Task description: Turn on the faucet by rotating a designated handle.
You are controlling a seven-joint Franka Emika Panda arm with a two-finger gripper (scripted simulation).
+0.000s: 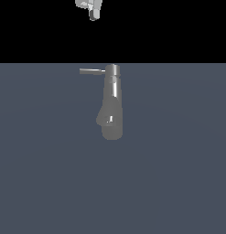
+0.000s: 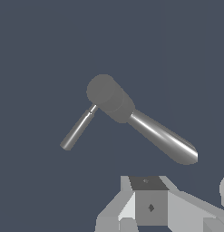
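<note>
One faucet (image 1: pixel 112 103) only, upright on the flat grey floor (image 1: pixel 178 183), near mid-scene in the exterior view, tall tapered body, bulging spout low down, short cap on top. One handle (image 1: pixel 92 71) too: thin straight rod, level, jutting from the side of the cap toward the exterior view's left, rounded tip free, nothing touching it. High above and well apart, the gripper (image 1: pixel 93 17), barely inside the frame's upper edge, roughly over the handle's tip rather than over the body — probably staged there so a straight descent lands beside the rod and not on the cap. No grasp of anything; fingertips only just in the exterior view, so how wide the jaws stand: cannot tell. From the wrist view, faucet (image 2: pixel 145 122) seen steeply from above, cap nearest the lens, handle (image 2: pixel 78 130) angling off from its side, gripper body (image 2: pixel 149 206) at the frame's edge, fingers out of sight. Judged stage: approach, turning not yet begun. Likely need: come down alongside the rod near its tip, where leverage is greatest, then push it sideways around the body's axis. Likely risk: striking the cap or body on the way down, or sliding off so slim and glossy a rod.
</note>
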